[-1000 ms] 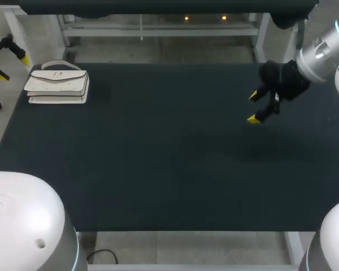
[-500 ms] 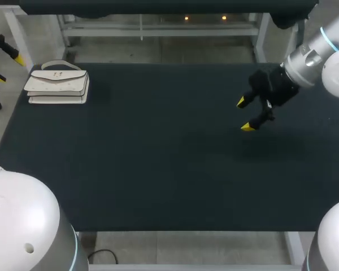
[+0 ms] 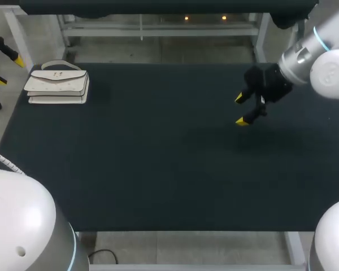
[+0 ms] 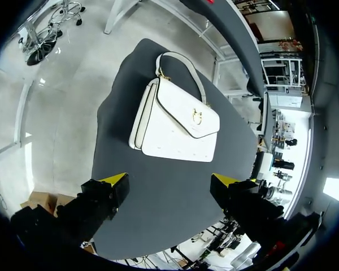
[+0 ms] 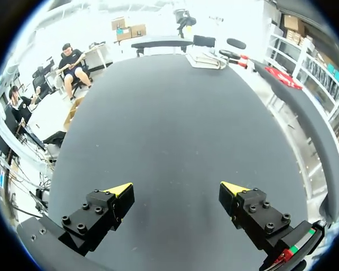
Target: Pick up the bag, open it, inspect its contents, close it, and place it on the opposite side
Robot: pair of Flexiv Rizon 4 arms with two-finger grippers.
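Spanning both arms' reach: tabletop (image 3: 158, 169), dark, matte, flat, rectangular.

Right arm (image 3: 322, 51): white and silver shell with a black wrist. It enters from the far right corner and angles down toward the middle of the tabletop's right half.

Left arm (image 3: 22, 226): rounded white housing at the near left corner. Its wrist is off the tabletop's left edge, close to the far corner.

Handbag (image 3: 57, 84): cream-white with a smooth, leather-like finish and a boxy body. It lies flat at the tabletop's far left corner, well apart from the right arm. The flap (image 4: 186, 113) is shut, so the contents cannot be seen.

Right gripper (image 3: 240, 109): black body. The fingers are spread wide, with only bare dark surface between them (image 5: 176, 189).

Left gripper (image 3: 10, 70): black, with its fingers parted wide and empty. The handbag lies ahead of them and does not touch them (image 4: 170, 180).

Handle (image 4: 181, 62): a single cream strap arching from the bag's top edge and lying on the tabletop.

Clasp (image 4: 198, 117): small gold-coloured metal fitting on the flap's lower edge.
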